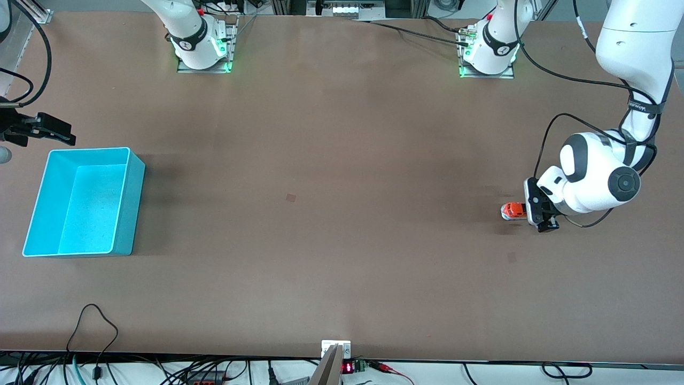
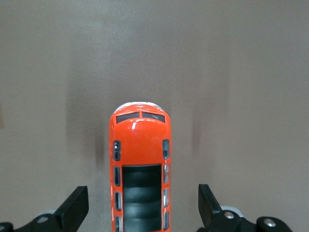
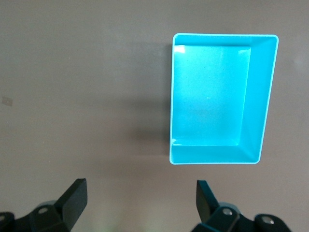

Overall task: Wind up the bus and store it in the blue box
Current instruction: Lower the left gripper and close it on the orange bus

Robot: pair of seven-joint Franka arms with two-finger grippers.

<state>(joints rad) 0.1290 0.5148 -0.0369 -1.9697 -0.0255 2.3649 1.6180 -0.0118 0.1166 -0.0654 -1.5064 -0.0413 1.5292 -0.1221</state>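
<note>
- Your bus (image 1: 513, 211) sits on the counter (image 1: 342, 214) at the left arm's end, well apart from the blue box (image 1: 84, 202), which lies at the right arm's end.
- In the left wrist view you see the bus (image 2: 140, 169) from above, orange with a dark roof panel, its white-grey nose pointing away from the gripper.
- Your left gripper (image 1: 541, 208) is low at the bus's tail, fingers spread wide: the 2 fingertips (image 2: 75, 205) stand clear on either side of the body, neither touching it.
- The blue box is upright and open.
- Your right gripper (image 1: 51, 128) hangs over the counter just beside the box's rim, on the robots' side, also spread wide and holding nothing; its wrist view looks down on the box (image 3: 219, 96).
</note>
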